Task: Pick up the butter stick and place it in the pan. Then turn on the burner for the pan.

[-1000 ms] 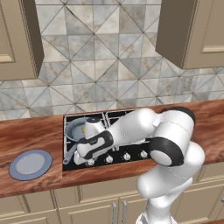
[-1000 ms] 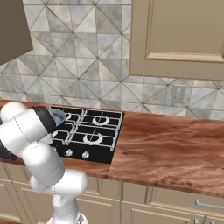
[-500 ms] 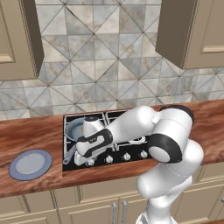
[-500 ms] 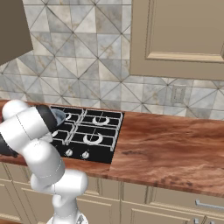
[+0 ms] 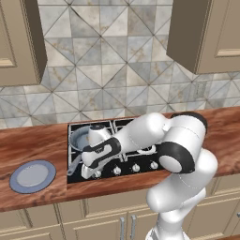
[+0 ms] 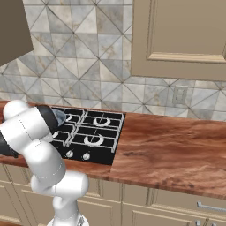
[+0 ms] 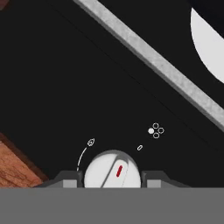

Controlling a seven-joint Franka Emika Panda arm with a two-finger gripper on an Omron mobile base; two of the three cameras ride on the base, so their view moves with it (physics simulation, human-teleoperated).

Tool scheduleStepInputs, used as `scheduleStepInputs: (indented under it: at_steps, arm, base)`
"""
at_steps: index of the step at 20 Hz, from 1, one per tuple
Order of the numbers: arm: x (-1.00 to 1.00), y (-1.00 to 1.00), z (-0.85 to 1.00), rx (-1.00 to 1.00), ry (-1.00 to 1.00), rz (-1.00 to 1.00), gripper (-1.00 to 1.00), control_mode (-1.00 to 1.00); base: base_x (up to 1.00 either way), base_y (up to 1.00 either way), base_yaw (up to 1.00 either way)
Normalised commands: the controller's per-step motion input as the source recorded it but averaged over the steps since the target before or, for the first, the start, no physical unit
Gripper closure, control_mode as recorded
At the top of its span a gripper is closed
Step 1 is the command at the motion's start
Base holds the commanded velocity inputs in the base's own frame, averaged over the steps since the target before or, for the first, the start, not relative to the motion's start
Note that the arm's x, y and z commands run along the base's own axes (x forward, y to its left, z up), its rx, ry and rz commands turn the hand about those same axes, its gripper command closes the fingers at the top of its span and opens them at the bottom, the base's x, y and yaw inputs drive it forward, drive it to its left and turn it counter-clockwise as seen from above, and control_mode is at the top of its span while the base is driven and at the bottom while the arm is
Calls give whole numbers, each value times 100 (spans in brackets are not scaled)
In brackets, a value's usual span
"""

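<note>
My claw (image 7: 112,183) has come down from the round grey-blue metal pan (image 5: 80,137) onto the leftmost white round knob (image 7: 112,169), jaws narrow astride it, so the burner step begins; I cannot make out the butter stick.

Your end effector (image 7: 112,183) sits low at the front left corner of the cooktop (image 5: 140,164), with one white knob (image 7: 112,169) directly between its fingertips. The pan (image 5: 82,138) and its handle (image 5: 74,165) crowd the space just behind and beside it. The worktop (image 6: 176,150) right of the cooktop offers open passage. A blue-grey plate (image 5: 33,176) occupies the worktop on the left.
</note>
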Motion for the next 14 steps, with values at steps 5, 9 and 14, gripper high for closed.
scheduleStepInputs:
  at_steps: [5,9,14]
  arm:
    - [1,0,-9,0,0,21,100,-100]
    - [0,0,-10,0,0,20,100,-100]
    - [0,0,-4,0,0,15,100,-100]
  base:
    - [0,0,0]
    - [0,0,0]
    - [0,0,0]
